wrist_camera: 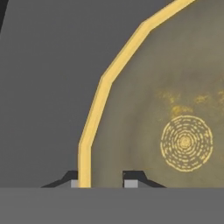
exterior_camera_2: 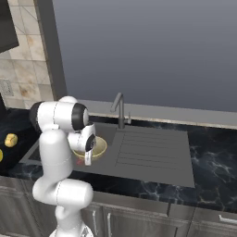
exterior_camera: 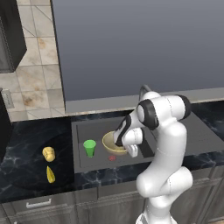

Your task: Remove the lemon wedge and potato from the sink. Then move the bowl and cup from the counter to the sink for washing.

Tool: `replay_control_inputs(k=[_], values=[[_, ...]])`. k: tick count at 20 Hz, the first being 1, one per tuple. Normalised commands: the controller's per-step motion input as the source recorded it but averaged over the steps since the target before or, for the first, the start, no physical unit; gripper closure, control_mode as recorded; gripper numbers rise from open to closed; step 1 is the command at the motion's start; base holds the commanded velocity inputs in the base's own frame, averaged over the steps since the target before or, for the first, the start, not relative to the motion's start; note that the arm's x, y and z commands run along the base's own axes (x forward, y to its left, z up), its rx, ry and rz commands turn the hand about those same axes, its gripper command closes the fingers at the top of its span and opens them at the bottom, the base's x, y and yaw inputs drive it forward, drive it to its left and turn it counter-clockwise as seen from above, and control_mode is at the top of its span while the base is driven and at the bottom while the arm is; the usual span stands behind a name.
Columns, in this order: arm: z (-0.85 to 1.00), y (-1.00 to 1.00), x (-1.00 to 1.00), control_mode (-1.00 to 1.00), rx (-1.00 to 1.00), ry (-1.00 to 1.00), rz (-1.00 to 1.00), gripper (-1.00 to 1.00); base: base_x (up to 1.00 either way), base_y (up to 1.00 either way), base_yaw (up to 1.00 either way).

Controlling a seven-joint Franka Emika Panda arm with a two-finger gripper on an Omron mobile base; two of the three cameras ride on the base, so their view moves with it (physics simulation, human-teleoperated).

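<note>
The bowl (exterior_camera: 113, 143) is set in the sink (exterior_camera: 81, 151) beside the cup (exterior_camera: 90, 147), its rim straddled by the open fingers of the hand (wrist_camera: 106, 179), so tipping is risked if the rim is snagged on withdrawal.

A black marbled worktop (exterior_camera: 26, 166) runs along grey cabinet fronts (exterior_camera: 52, 208), one drawer bearing a pale handle (exterior_camera: 38, 203). Behind it rises a large plain blue-grey wall panel (exterior_camera: 140, 48). Beige tiles (exterior_camera: 37, 74) cover the wall at left, with a small outlet plate (exterior_camera: 7, 98).
</note>
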Motion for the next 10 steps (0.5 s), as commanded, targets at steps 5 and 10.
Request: replay_control_inputs(k=[5, 10], values=[[-0.1, 0.01, 0.03, -1.0, 0.0, 0.0, -0.02, 1.0, 0.0, 0.0, 0.0], [-0.04, 0.0, 0.0, -1.0, 0.0, 0.0, 0.0, 1.0, 0.0, 0.0, 0.0]])
